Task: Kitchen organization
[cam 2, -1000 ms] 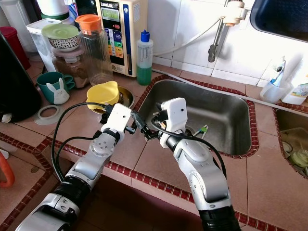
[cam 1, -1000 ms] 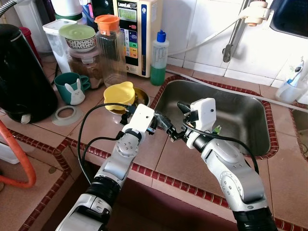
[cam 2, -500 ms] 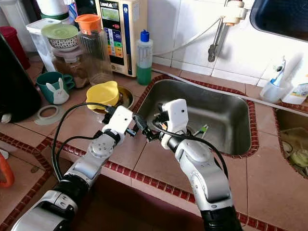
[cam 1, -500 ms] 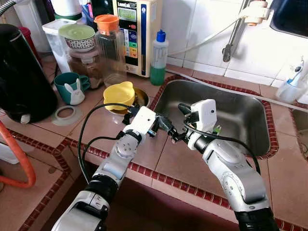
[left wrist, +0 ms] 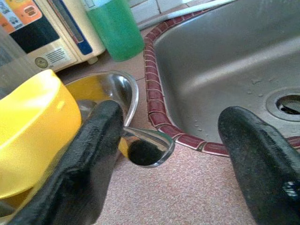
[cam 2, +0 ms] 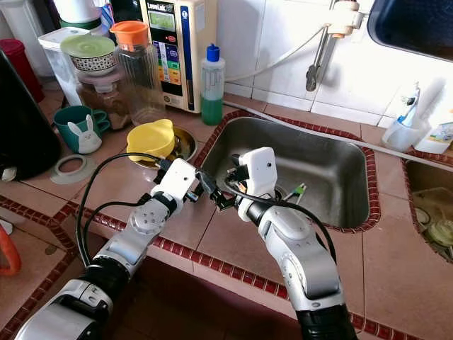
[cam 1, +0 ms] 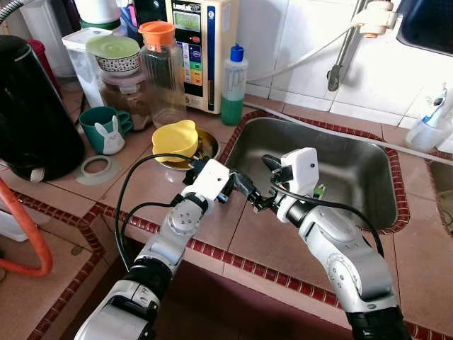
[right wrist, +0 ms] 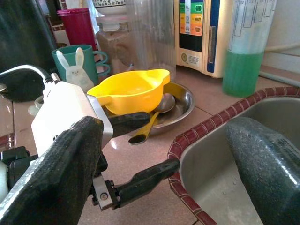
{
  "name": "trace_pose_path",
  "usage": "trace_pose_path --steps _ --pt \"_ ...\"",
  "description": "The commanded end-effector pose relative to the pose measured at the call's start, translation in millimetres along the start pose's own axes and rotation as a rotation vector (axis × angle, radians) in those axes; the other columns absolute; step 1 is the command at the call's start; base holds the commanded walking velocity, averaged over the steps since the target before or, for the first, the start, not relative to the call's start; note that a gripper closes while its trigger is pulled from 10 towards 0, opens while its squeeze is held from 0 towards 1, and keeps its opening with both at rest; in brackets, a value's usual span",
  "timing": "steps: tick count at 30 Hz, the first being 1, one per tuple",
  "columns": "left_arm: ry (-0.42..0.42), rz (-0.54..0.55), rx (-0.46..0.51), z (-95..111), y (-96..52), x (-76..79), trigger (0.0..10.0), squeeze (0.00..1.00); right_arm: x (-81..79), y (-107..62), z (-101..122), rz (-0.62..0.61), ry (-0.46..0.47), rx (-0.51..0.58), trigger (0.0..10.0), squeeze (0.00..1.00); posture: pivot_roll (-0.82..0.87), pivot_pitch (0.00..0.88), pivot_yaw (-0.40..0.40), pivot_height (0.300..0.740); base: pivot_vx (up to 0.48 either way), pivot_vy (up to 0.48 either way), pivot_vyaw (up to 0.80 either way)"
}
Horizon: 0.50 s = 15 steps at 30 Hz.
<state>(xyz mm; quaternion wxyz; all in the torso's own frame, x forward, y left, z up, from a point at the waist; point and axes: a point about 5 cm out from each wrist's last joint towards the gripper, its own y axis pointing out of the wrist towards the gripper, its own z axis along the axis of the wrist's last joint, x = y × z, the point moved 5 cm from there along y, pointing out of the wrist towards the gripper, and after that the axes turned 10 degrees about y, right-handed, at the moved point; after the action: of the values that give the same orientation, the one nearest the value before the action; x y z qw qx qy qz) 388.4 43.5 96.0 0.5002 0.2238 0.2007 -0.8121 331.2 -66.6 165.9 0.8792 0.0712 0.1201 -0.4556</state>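
A yellow bowl (cam 1: 175,138) sits in a shallow steel plate (cam 1: 209,142) on the tiled counter, left of the steel sink (cam 1: 354,170). A metal spoon (left wrist: 146,146) sticks out over the plate's rim toward the sink edge. My left gripper (cam 1: 219,172) hovers open just in front of the plate, and the end of the spoon's handle lies close to one finger (left wrist: 89,154) without being clamped. My right gripper (cam 1: 265,184) is open too, at the sink's near left corner. It faces the left gripper (right wrist: 154,143), almost tip to tip.
Behind the plate stand a green soap bottle (cam 1: 233,88), a water purifier (cam 1: 202,49), an orange-lidded pitcher (cam 1: 161,71) and stacked containers. A teal rabbit mug (cam 1: 106,129), a grey ring (cam 1: 98,168) and a black kettle (cam 1: 32,113) are on the left. A tap hose hangs over the sink.
The left arm has shifted slightly, keeping the two grippers close together. Both stay open, and the bowl, plate and spoon have not moved.
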Motion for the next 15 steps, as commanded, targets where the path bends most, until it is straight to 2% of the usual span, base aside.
trace_pose_path --steps 1,15 --pt "0.086 -0.149 0.087 18.4 0.7 35.7 0.0 0.0 0.1 2.5 15.5 -0.014 -0.013 0.052 10.0 0.0 0.04 0.0 -0.014 0.74 0.0 0.0 0.0" --pt "0.083 -0.156 0.082 15.1 -0.3 37.6 0.0 0.0 0.5 2.6 16.7 -0.014 -0.014 0.053 10.0 0.0 0.04 0.0 -0.016 0.74 0.0 0.0 0.0"
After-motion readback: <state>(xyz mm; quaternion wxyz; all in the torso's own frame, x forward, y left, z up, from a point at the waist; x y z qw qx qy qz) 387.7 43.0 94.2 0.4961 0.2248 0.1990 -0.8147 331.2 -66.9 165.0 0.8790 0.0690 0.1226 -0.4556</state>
